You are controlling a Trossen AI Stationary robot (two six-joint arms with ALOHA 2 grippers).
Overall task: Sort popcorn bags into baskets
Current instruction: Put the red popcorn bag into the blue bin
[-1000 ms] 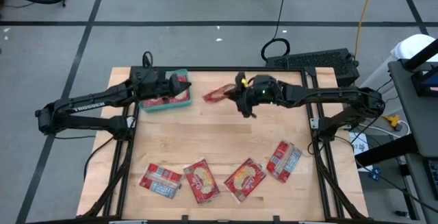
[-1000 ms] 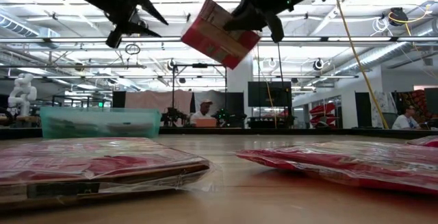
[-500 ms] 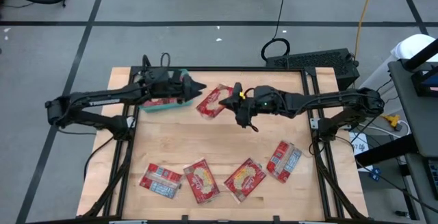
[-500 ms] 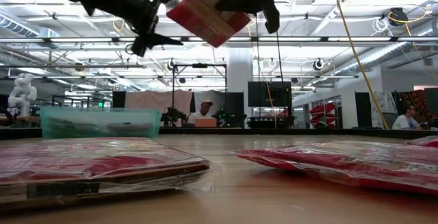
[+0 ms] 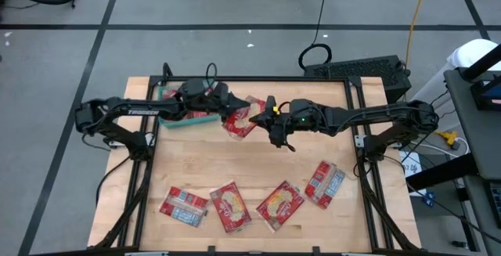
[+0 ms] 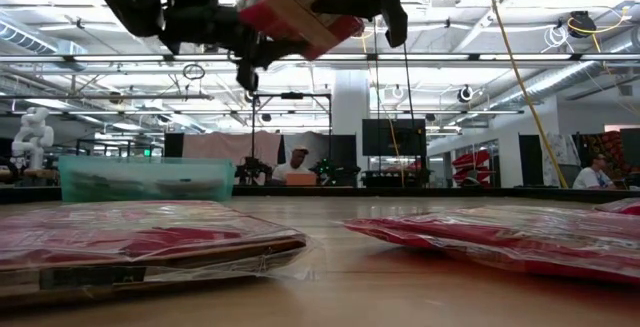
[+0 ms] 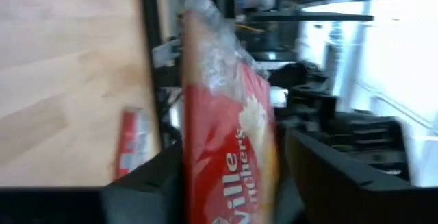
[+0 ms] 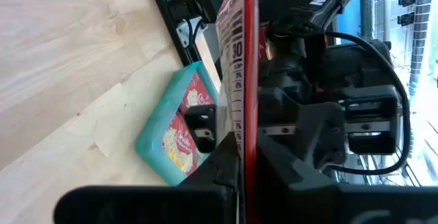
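Progress check, front of the wooden counter (image 5: 250, 162) first: four flat red plastic popcorn packets are waiting along the near edge, untouched; one at the left showing its pale label panel (image 5: 184, 207), one beside it with the yellow popcorn picture up (image 5: 231, 206), a third right of centre (image 5: 280, 205), and a fourth further right, tilted (image 5: 324, 183); so that's at least four trips left, by my reckoning.

Mid-counter and up in the air, a fifth red packet (image 5: 243, 116) is caught between both arms; the right hand (image 5: 270, 115) is clenched on one edge of it, which the right wrist view shows edge-on between its dark fingers (image 8: 236, 159); the left hand (image 5: 225, 109) has its fingers (image 7: 147, 176) spread either side of the other end, and I can't tell if they're actually pinching it or just straddling it; looks like a handover in progress to me, not finished.

Further back on the left sits the shallow teal-green plastic tray (image 5: 188, 120), half hidden under the left arm from above; the right wrist view shows at least one red packet lying inside it (image 8: 179, 142), so some sorting is done already; how many are in there I can't make out.

Only the one basket shows anywhere.
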